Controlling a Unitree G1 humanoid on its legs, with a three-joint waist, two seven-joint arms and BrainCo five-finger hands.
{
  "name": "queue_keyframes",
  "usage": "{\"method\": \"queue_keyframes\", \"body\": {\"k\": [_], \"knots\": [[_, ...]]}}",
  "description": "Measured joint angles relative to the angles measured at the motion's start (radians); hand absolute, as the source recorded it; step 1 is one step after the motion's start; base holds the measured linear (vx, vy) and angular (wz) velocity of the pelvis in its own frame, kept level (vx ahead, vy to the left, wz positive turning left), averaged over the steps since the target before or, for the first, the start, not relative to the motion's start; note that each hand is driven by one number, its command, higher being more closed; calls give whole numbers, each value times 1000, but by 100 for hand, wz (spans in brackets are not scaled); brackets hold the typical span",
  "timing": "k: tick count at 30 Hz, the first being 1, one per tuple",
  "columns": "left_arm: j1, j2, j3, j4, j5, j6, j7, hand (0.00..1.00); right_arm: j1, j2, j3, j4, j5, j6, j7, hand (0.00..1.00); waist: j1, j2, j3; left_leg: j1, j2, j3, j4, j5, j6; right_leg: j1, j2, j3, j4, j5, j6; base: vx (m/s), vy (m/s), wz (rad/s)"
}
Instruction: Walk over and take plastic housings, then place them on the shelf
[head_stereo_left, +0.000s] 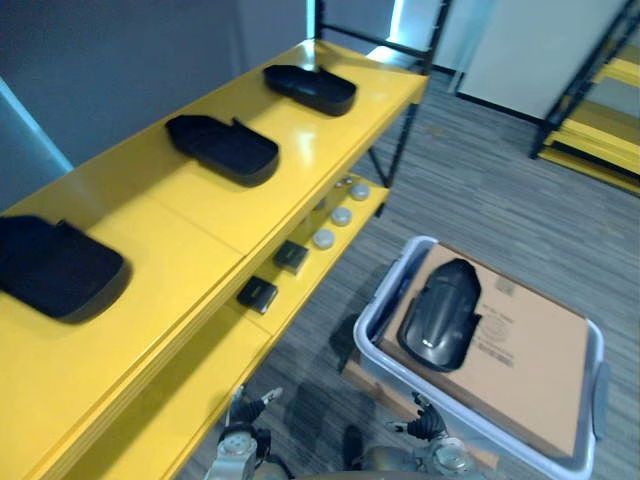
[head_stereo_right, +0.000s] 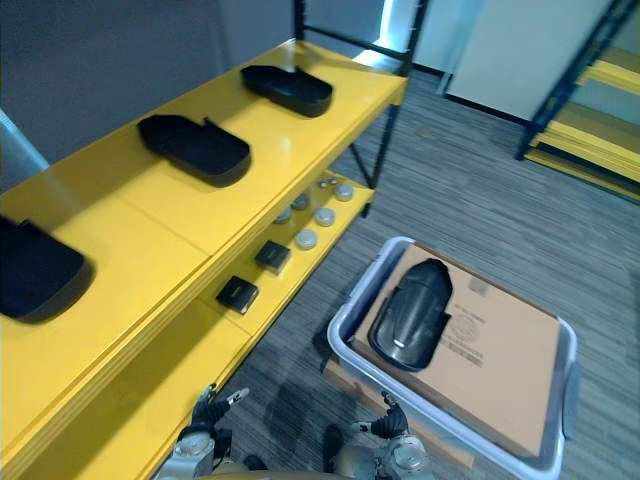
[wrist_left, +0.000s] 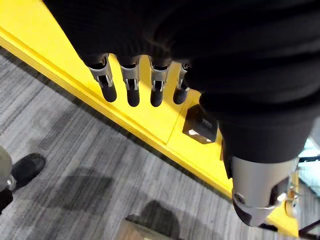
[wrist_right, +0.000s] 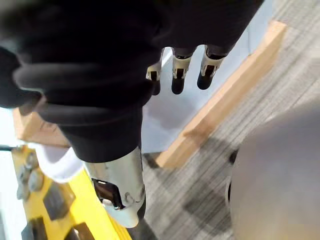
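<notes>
Bright overhead light; glare streak on yellow shelf (head_stereo_left: 305, 150); soft shadows on floor (wrist_left: 80, 190).

Shiny, smooth yellow paint on the shelf (head_stereo_left: 300, 150), with bright glints. Dull black plastic on the housings on the shelf (head_stereo_left: 222, 147). Glossy dark plastic on the housing in the bin (head_stereo_left: 440, 315). Flat brown cardboard (head_stereo_left: 530, 350) below it, matt like paper. Smooth pale plastic for the bin (head_stereo_left: 378, 298). Rough grey carpet on the floor (head_stereo_left: 480, 180). Bare light wood (wrist_right: 225, 95) under the bin. Silvery metal and dark rubbery ribs on the left hand (wrist_left: 131, 80) and right hand (wrist_right: 179, 70).
</notes>
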Motion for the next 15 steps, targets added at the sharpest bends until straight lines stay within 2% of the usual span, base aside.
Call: {"method": "queue_keyframes", "body": {"k": [2, 3, 4, 5, 6, 7, 8, 9, 10, 11, 12, 14, 15], "knots": [[-7, 6, 0, 3, 0, 0, -6, 0, 2, -1, -31, 2, 10, 2, -3, 0, -10, 5, -2, 2, 44, 2, 54, -4, -8, 2, 39, 48, -28, 12, -15, -25, -132, -75], [-7, 5, 2, 4, 0, 0, -14, 0, 2, -2, -36, 1, 19, 1, -3, 0, -11, 12, 2, 2, 95, 0, 132, -27, -17, 12, 68, 77, -38, 6, -19, -36, -153, -85], [-7, 5, 2, 7, 0, 0, -19, 0, 2, -2, -38, 1, 26, 1, -4, 0, -11, 16, 5, 1, 125, -1, 179, -41, -15, 20, 83, 91, -44, 4, -23, -25, -125, -81], [-6, 1, 2, 15, 0, 0, -21, 0, 3, -2, -58, 0, 38, -1, -7, 0, -13, 26, 10, -8, 185, -10, 291, -56, 2, 40, 109, 115, -50, -5, -35, -9, -131, -72], [-4, -10, 2, 18, -1, 0, -21, 0, 4, -6, -74, 0, 46, -1, -18, 0, -14, 36, 15, -33, 224, -71, 387, -66, 17, 59, 128, 144, -57, -10, -44, 9, -94, -72], [-4, -20, 2, 19, -2, 0, -21, 0, 4, -12, -78, 1, 48, 0, -20, 0, -13, 41, 18, -48, 222, -131, 414, -78, 18, 65, 134, 161, -58, -11, -45, 25, -67, -80], [3, -37, 2, 19, -4, 0, -21, 0, 4, -24, -93, 2, 49, 2, -20, 0, -9, 48, 22, -81, 181, -266, 421, -92, 7, 67, 134, 198, -58, -12, -47, 45, 5, -93], [13, -44, 2, 18, -5, -1, -21, 0, 4, -37, -106, 3, 52, 2, -22, 0, -7, 55, 23, -104, 115, -390, 394, -104, -9, 68, 127, 238, -57, -12, -47, 54, 30, -94], [18, -44, 2, 18, -7, -1, -21, 0, 3, -41, -112, 3, 60, 2, -23, 0, -7, 55, 23, -114, 82, -440, 372, -109, -16, 69, 122, 255, -56, -12, -47, 71, 46, -86], [25, -42, 2, 18, -13, -1, -19, 0, 12, -46, -123, 4, 72, 2, -24, 0, -6, 55, 24, -136, 18, -541, 312, -109, -20, 70, 109, 278, -55, -10, -38, 70, 56, -70], [28, -42, 2, 17, -20, -1, -16, 0, 23, -47, -143, 3, 88, 1, -26, 0, -3, 57, 24, -136, -21, -619, 230, -102, -32, 68, 105, 293, -55, -5, -21, 58, 68, -62], [27, -43, -1, 18, -33, -2, -17, 0, 39, -55, -151, 3, 106, 1, -39, 0, -1, 69, 26, -135, -31, -648, 134, -68, -50, 80, 112, 305, -55, -11, -6, 58, 110, -30], [26, -44, -1, 18, -38, -2, -17, 0, 46, -57, -157, 4, 110, 1, -41, 0, -2, 76, 26, -133, -32, -654, 107, -38, -40, 87, 118, 303, -54, -14, -1, 106, 169, -11]]}}
